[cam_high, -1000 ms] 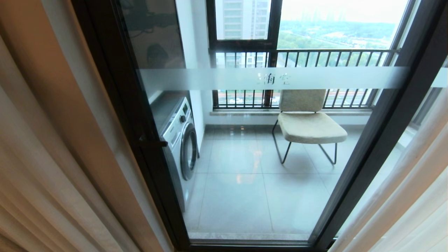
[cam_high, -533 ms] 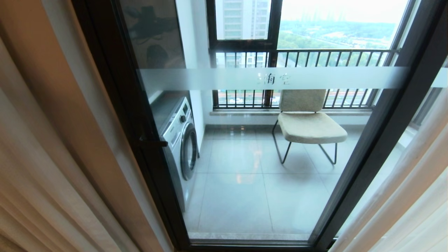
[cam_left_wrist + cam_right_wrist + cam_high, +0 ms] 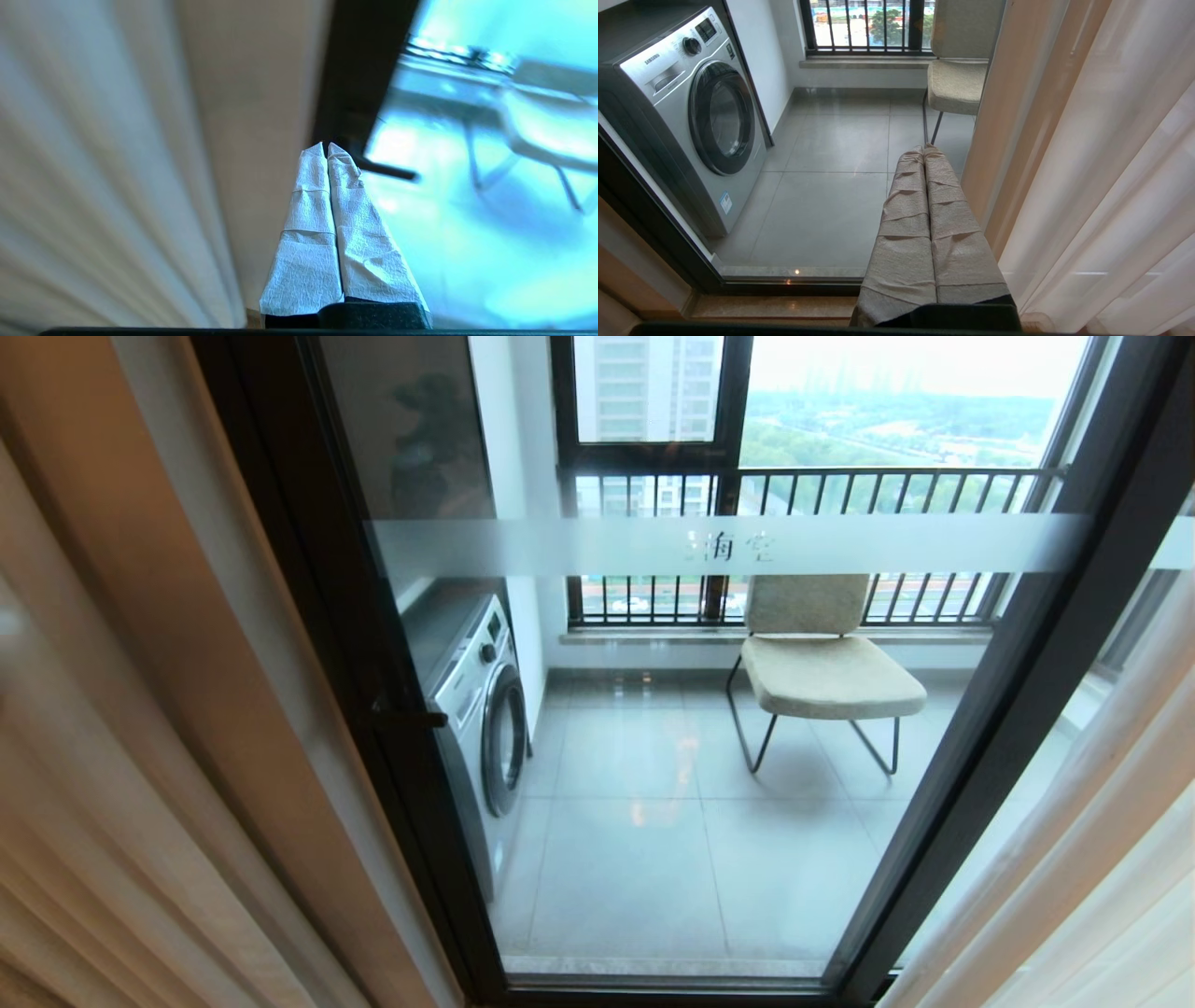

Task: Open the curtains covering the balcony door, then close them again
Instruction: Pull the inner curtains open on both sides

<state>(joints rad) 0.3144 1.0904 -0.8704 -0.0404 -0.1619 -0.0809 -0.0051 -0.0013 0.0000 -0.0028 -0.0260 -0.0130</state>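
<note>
The balcony door (image 3: pixel 672 709) fills the head view, its glass bare between dark frames, and in that view nothing in the room has shifted over the last second: door, frosted strip, and both drapes sit where they did. Only the dim reflection in the upper glass, beside the left frame, has altered, which suggests an arm moving out of the head camera's sight. The curtains (image 3: pixel 121 756) are drawn back, one bunch of beige pleats left of the door and a pale sheer bunch (image 3: pixel 1102 859) right of it, so the opening half looks done and the closing half appears yet to begin. Through the door stand a washing machine (image 3: pixel 476 709) behind the left frame and a chair (image 3: pixel 822 663) near the railing. Neither arm appears in the head view; the wrist cameras supply them. The left wrist view is smeared, which fits an arm in motion, and it shows the left gripper (image 3: pixel 326 148) with its wrapped fingers pressed together on nothing, pointing at the door's left frame with the left drape just beside it. The right wrist view is sharp: the right gripper (image 3: pixel 923 150) is likewise pinched closed and empty, aimed at the door's lower glass, the right drape hanging close beside it. My guess is that the left gripper reaches the cloth first.
</note>
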